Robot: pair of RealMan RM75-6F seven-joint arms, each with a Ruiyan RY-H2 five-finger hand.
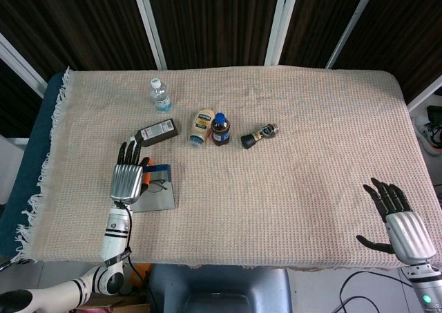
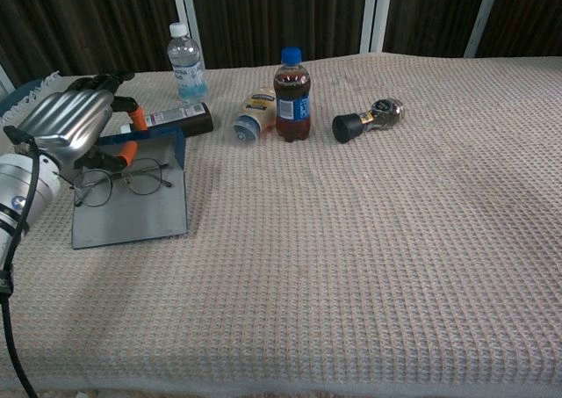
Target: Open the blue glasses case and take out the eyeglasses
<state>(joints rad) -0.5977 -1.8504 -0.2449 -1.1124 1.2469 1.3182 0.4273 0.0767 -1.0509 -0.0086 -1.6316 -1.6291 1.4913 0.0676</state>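
The blue glasses case (image 2: pixel 132 218) lies open at the table's front left, its grey inside facing up and its blue rim (image 2: pixel 162 141) at the back; the head view shows the case (image 1: pixel 159 197) too. Thin-rimmed eyeglasses (image 2: pixel 123 183) hang in front of the grey panel. My left hand (image 2: pixel 70 130) is over the case's back edge, and its orange fingertips (image 2: pixel 128 153) pinch that edge. From the head view, the left hand (image 1: pixel 128 178) covers the case's left part. My right hand (image 1: pixel 397 220) hovers open at the front right edge, far from the case.
Behind the case lies a dark bottle (image 2: pixel 176 117), with a water bottle (image 2: pixel 184 62) standing further back. In the middle stand a cola bottle (image 2: pixel 291 95), a squeeze bottle (image 2: pixel 255 117) on its side and a small dark bottle (image 2: pixel 369 119) on its side.
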